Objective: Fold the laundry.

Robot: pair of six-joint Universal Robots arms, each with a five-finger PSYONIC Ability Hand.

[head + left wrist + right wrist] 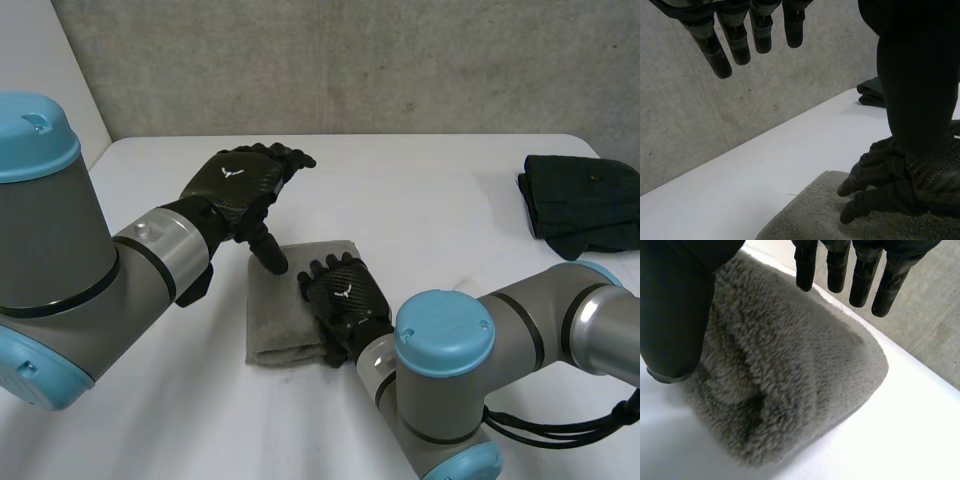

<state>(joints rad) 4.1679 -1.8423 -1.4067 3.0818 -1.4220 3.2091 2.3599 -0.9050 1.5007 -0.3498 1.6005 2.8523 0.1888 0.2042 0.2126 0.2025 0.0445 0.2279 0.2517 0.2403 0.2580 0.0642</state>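
Towel: grey terry towel (285,310), folded into a thick pad, lies flat under the right hand and just below the left hand's thumb
Right hand: right hand (345,295) rests palm-down on the part of the towel nearest its own arm; fingers loosely extended, lying on the pile and gripping nothing; thumb down at the towel's edge
Left hand: left hand (235,180) is raised in the air over the towel's far corner on its own arm's side; fingers straight and reaching forward, holding nothing; thumb points down toward the towel, just beside the right hand's fingertips; whether it touches the cloth I cannot tell
Table: white table (420,200) bare around both hands apart from the towel
Dark garment: folded dark garment (585,205) lies well apart from both hands, beyond the right arm at the table's far side
Wall: grey concrete wall (350,60) stands past the left hand's fingertips, behind the table
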